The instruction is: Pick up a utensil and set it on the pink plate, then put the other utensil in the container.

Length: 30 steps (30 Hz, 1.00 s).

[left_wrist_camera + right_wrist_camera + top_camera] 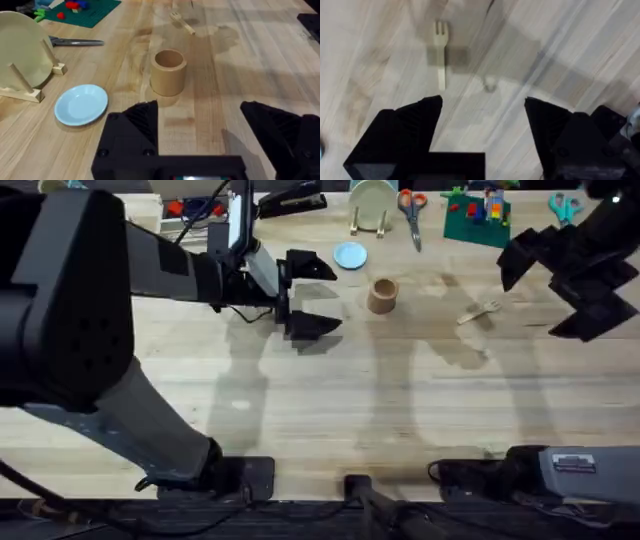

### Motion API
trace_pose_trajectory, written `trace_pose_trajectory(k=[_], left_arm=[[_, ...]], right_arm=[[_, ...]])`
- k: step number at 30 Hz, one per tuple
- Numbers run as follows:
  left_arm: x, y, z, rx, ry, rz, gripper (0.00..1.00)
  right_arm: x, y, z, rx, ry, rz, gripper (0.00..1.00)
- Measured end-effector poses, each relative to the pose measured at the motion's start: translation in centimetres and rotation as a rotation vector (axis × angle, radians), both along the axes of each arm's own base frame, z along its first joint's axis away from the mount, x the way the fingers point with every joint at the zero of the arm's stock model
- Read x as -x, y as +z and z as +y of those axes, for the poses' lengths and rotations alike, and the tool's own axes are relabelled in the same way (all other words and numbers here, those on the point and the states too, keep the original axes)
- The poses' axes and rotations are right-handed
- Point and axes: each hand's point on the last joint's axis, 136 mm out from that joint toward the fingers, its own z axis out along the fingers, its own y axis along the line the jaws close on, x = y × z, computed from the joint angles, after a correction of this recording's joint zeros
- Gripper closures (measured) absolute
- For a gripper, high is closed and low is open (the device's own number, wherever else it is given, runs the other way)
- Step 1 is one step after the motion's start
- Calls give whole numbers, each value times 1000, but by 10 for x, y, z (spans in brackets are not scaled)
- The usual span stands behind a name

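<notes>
The other utensil, a small pale wooden fork (480, 310), lies flat on the table right of the tan cylindrical container (383, 295), which stands upright and empty (168, 72). My left gripper (330, 298) hovers open just left of the container, with nothing between its fingers (200, 120). At the far right, my right gripper (530, 300) is open above the table, and the fork (441, 55) lies ahead of its fingers (482, 125). The fork (182, 22) also lies to the right of the container. The pink plate and the utensil for it are out of view.
A light-blue dish (350, 255) sits behind the container (81, 103). A cream plate in a wooden rack (372, 202), scissors (412, 210) and a green brick baseplate (478, 215) line the back edge. Bare wood lies in front of the container.
</notes>
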Motion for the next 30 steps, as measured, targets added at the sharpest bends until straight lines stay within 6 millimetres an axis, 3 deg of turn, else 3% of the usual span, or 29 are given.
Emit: trace_pose_trajectory(k=[6, 7, 18, 30], left_arm=[[0, 0, 0, 0, 0, 0, 8], [0, 0, 0, 0, 0, 2, 6], [0, 0, 0, 0, 1, 3, 7], [0, 0, 0, 1, 1, 5, 5]], right_arm=[[-2, -20, -9, -3, -70, 65, 7], [-9, -30, -10, -4, -84, 72, 6], [-45, -63, -12, -11, -116, -2, 7], [-54, -98, -12, -14, -141, -9, 7]])
